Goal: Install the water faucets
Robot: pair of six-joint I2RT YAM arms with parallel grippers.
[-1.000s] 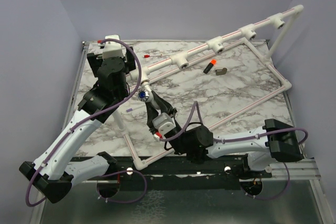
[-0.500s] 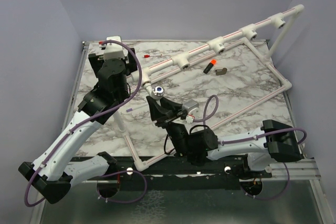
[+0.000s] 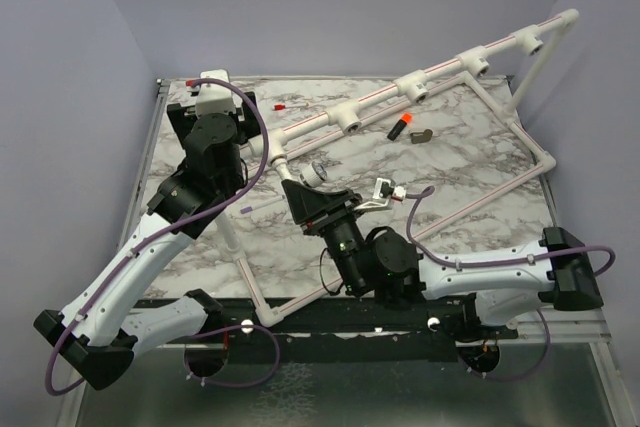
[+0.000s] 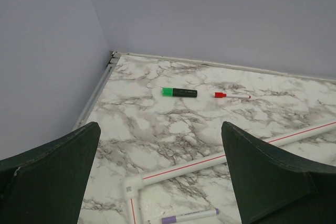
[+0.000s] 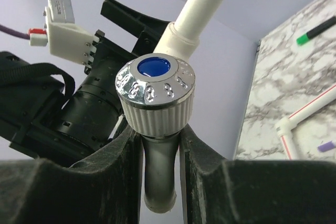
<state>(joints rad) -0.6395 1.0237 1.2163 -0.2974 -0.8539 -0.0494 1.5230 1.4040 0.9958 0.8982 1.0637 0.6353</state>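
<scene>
Water faucet (image 5: pixel 155 95): chrome, with a round knob, blue centre cap and ribbed skirt; knob uppermost in the right wrist view. The body is pinched between the two dark fingers (image 5: pixel 110 171) of the right claw (image 5: pixel 159 156), which is clenched on it. In the top view the tap is held above the marble worktop (image 3: pixel 460 177), at about 9 o'clock from the worktop's middle. The end tee socket of the white pipe frame (image 3: pixel 345 119) lies near it at 10 o'clock; whether tap and pipe touch cannot be told. In the right wrist view a white pipe with its socket runs from behind the knob toward 1 o'clock.

Left claw (image 4: pixel 160 129): released, jaws wide apart, poised over the worktop's 10 o'clock corner.

Loose items on the worktop:
- green marker (image 4: pixel 179 92) and red-capped pen (image 4: pixel 231 96), near each other but apart
- purple-tipped pen (image 4: pixel 189 215), just beside a pipe corner
- black stick with orange tip (image 3: pixel 400 128) and small brown piece (image 3: pixel 422 136), toward 12 o'clock, near the tee sockets
</scene>
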